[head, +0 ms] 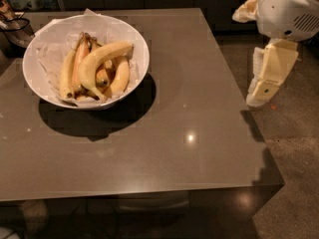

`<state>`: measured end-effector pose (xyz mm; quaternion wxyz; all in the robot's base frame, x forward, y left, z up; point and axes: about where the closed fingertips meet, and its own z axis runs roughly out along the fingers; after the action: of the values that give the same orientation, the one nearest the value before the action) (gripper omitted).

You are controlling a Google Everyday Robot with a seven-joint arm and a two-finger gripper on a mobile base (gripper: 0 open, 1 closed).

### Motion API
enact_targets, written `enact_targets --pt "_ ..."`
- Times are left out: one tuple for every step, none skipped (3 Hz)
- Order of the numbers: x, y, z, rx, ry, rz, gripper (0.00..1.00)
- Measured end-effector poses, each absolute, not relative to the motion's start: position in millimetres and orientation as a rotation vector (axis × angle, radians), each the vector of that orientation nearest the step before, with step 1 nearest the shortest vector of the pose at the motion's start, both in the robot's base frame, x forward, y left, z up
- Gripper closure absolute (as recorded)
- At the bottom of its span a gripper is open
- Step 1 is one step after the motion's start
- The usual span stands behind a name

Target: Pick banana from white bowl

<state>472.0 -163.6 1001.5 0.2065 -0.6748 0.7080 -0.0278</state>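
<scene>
The banana (99, 59), long, curved and pale yellow, lies on top of several shorter orange-yellow bananas (119, 76) in the white bowl (142, 44). The bowl is lined with crumpled white paper and stands at the far left of the grey table (199, 83). My gripper (260, 96) hangs pointing down off the table's right edge, below the white arm housing (289, 9). It is far to the right of the bowl and holds nothing.
Dark objects and a glass item (15, 26) stand at the far left just behind the bowl. Dark cabinets run along the back. The speckled floor (294, 148) lies to the right of the table's edge.
</scene>
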Motion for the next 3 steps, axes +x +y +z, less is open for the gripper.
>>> enact_targets --pt "471.3 -160.5 1002.8 -1.880 1.963 -0.080 0.00" --pt "485.7 -137.2 999.2 -1.947 1.916 -0.160 0.00" --pt "508.1 -114.1 995.5 -2.027 1.874 -0.196 0.00"
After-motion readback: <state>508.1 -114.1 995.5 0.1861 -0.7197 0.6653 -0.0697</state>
